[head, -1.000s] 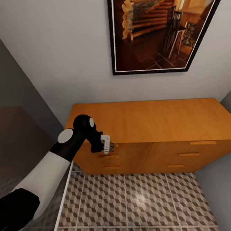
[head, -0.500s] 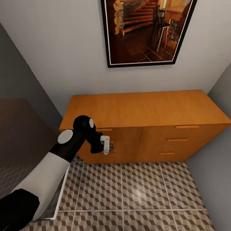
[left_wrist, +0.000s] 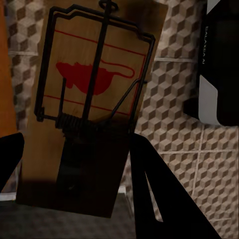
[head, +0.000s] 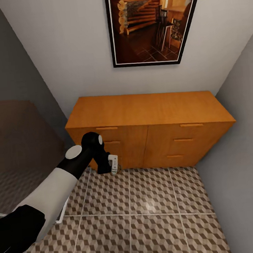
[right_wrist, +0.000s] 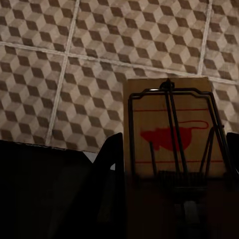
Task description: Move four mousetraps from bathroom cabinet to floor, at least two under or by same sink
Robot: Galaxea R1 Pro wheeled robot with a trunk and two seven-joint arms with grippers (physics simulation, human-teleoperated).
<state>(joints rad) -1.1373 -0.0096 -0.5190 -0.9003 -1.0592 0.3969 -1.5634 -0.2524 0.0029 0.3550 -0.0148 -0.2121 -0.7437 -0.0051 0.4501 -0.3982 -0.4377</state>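
Left gripper (head: 115,167) fingers (left_wrist: 149,194) clamp a mousetrap (left_wrist: 92,107), wood board with wire spring and red mouse print, held over the floor (head: 148,212) just in front of the cabinet (head: 148,119), near its left end. Right gripper (right_wrist: 172,199) fingers (right_wrist: 110,164) are closed on a second trap (right_wrist: 172,137), also above the tiles. Cabinet stands against the far wall, drawers closed. Framed picture (head: 152,23) hangs above it. Grey wall on right.
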